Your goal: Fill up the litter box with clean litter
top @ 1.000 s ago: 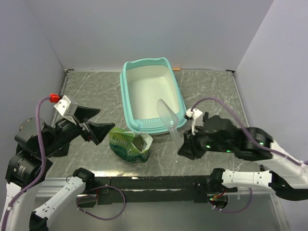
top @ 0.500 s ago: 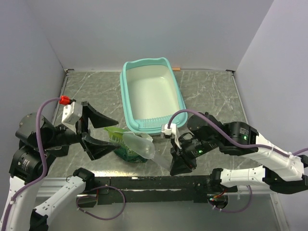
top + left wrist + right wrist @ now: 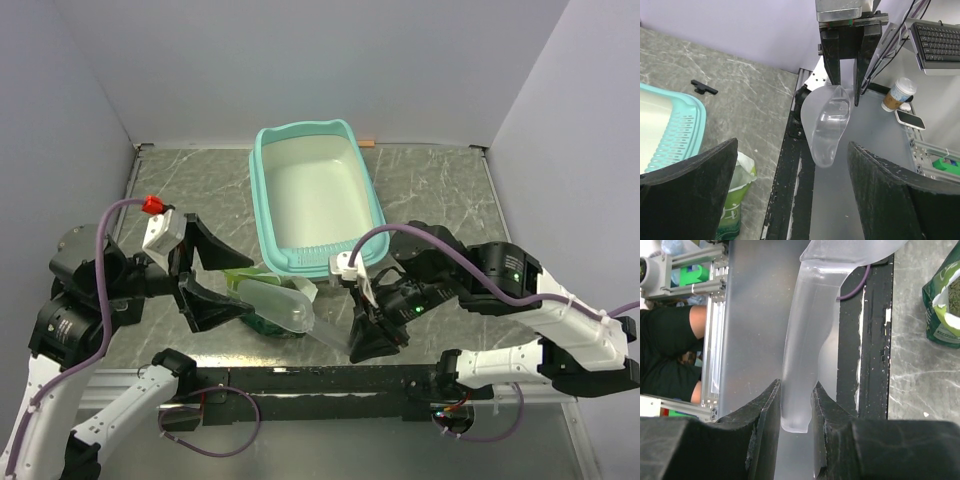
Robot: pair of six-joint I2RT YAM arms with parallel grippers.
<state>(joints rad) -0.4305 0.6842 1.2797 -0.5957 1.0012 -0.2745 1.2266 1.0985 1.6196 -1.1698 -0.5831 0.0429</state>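
Near the front edge of the table [image 3: 440, 190], the right gripper [image 3: 796, 410] pinches the handle of a clear plastic scoop [image 3: 827, 125] between its 2 fingers. The scoop's bowl reaches left over the open green bag [image 3: 734, 212]; whether bowl and bag touch cannot be told. Beside the bag, the left gripper [image 3: 790, 192] has its jaws spread wide, holding nothing. Clean litter [image 3: 954, 295] shows as dark granules inside the bag's mouth. Just behind the bag stands the litter box [image 3: 262, 200], its whitish floor showing.

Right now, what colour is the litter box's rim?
The litter box rim is turquoise, with a whitish inside; it shows best in the top external view.
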